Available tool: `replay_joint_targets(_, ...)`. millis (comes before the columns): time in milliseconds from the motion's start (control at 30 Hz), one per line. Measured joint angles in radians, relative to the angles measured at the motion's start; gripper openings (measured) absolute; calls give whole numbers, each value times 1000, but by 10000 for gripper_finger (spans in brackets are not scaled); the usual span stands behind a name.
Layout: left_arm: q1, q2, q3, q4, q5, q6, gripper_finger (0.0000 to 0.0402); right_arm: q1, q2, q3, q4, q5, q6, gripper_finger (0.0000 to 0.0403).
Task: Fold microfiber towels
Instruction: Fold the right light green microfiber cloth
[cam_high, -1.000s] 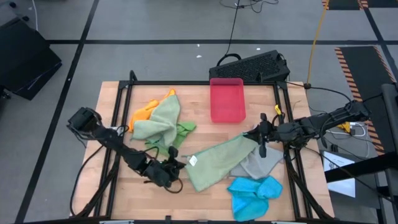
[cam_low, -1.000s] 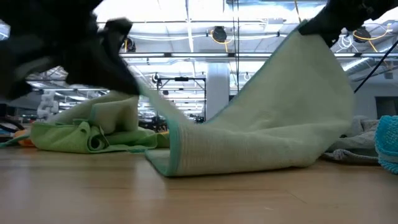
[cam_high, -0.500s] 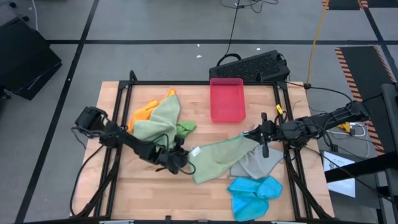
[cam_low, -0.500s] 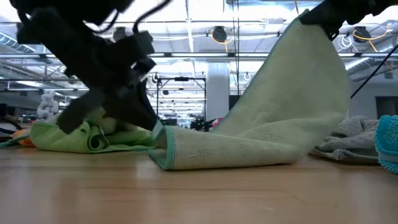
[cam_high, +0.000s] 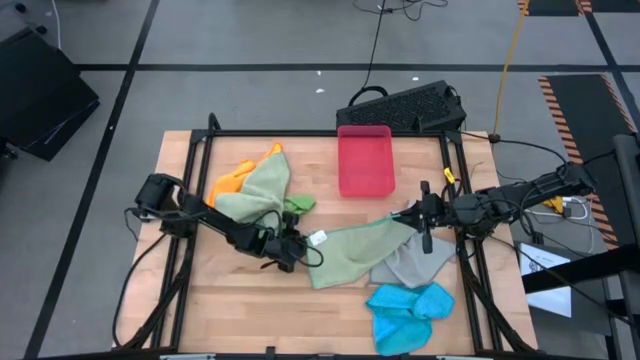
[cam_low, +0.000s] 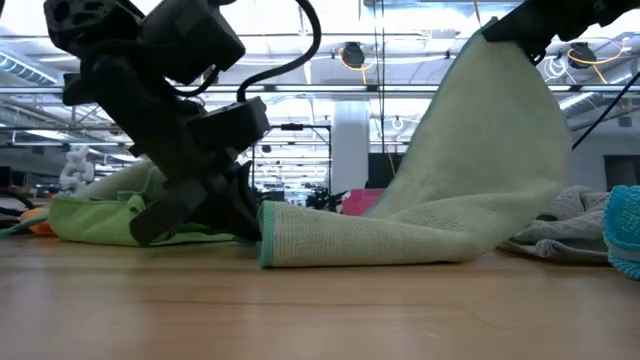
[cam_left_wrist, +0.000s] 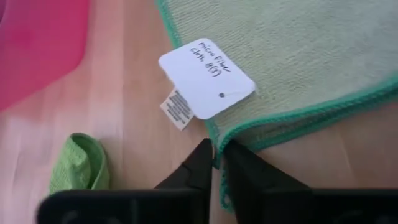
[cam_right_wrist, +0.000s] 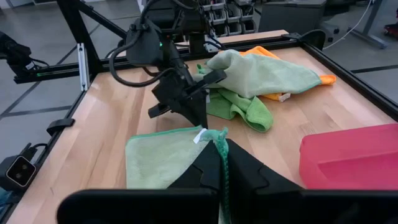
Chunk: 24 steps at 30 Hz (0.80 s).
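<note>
Pale sage green cloth is stretched across the middle of the wooden table, one corner lying flat near the centre and the opposite corner lifted off the boards at about three o'clock. That raised corner is pinched in the right gripper, whose fingers are pressed fully together on the hem, so the fabric is seen in the low view hanging from it in a slope down to the table. The low corner, with a white paper tag lying on it, is met by the left gripper; its fingertips are seen nearly together astride the green edge binding, but whether the hem is gripped cannot be told. Toward ten o'clock a second sage cloth is heaped over an orange one, with a bright green one beside them. Under the stretched cloth at four o'clock a grey cloth is lying, and a bright blue one is bunched at five o'clock. A pink-red tray is set at twelve o'clock, apart from all the cloths.
</note>
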Motion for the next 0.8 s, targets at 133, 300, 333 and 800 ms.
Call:
replay_joint_targets(133,-19,-29,-3,-28,-22,-26,101,0,2,0,-2,0,0,2)
replay_joint_targets(300,-51,-107,-4,-74,-8,-24,163,0,2,0,-4,0,0,2)
replay_joint_targets(333,-55,-119,-2,-95,-9,-28,173,0,2,0,-4,0,0,2)
replay_joint_targets(800,-117,-225,-8,-118,60,-126,157,0,15,0,6,2,-1,2)
